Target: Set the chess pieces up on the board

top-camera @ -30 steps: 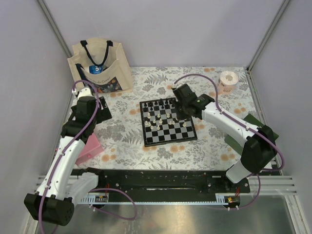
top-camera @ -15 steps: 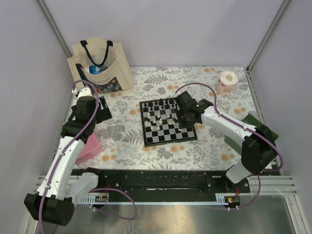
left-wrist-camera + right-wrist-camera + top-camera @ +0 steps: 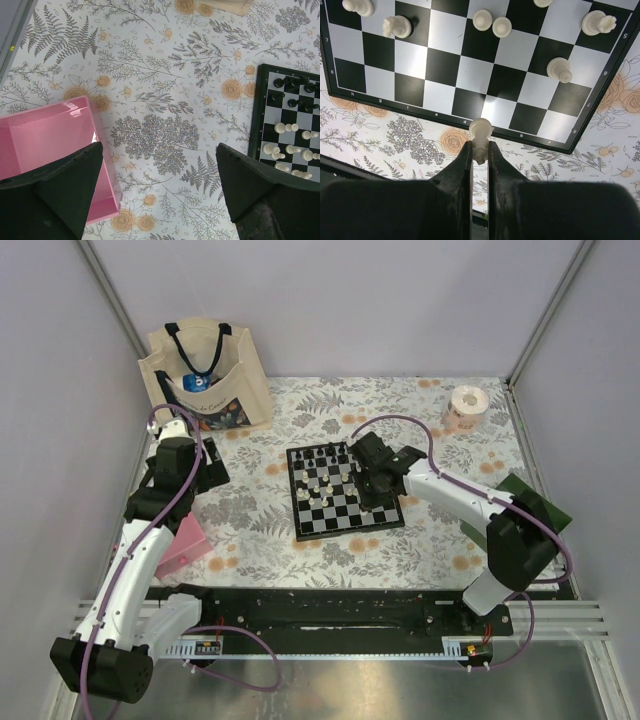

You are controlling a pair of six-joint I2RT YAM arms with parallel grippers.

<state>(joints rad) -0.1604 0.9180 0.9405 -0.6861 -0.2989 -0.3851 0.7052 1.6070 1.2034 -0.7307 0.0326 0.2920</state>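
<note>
The board (image 3: 343,490) lies mid-table with black and cream pieces scattered on its far half. My right gripper (image 3: 376,485) hangs over the board's right side, shut on a cream pawn (image 3: 480,135). In the right wrist view the pawn is pinched between my fingertips above the board's edge (image 3: 445,107), with other cream pieces (image 3: 558,68) on the squares beyond. My left gripper (image 3: 157,195) is open and empty above the flowered cloth, left of the board (image 3: 287,122); it shows in the top view too (image 3: 205,468).
A pink box (image 3: 183,545) lies near the left arm, also in the left wrist view (image 3: 50,150). A tote bag (image 3: 205,375) stands at the back left. A tape roll (image 3: 467,403) sits at the back right. A dark green object (image 3: 520,495) lies at the right edge.
My right gripper has moved nearer, from the board's far right corner to over its right side. The left arm has not moved.
</note>
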